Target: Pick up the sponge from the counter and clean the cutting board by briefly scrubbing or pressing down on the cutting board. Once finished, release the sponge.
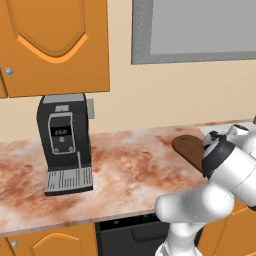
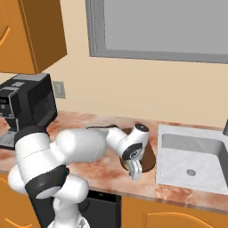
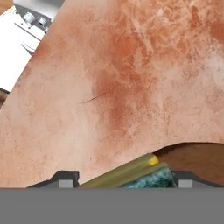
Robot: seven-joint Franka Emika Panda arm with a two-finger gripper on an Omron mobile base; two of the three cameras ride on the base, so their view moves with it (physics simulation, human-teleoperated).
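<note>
The gripper (image 3: pixel 121 180) sits low over the cutting board (image 3: pixel 197 159), its jaws parted around the sponge (image 3: pixel 131 175) at six o'clock, grip uncertain; lifting away crookedly could drag the sponge off the board's edge onto the counter (image 3: pixel 122 78).

Two base views from behind, left and right, sharing the counter (image 1: pixel 125 165) — hand view close above it.

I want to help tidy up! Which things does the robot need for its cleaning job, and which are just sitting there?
Needed for the job:
- sponge, between the fingers of the hand
- cutting board
- counter

Just sitting there:
- coffee machine
- sink
- wall cupboards
</note>
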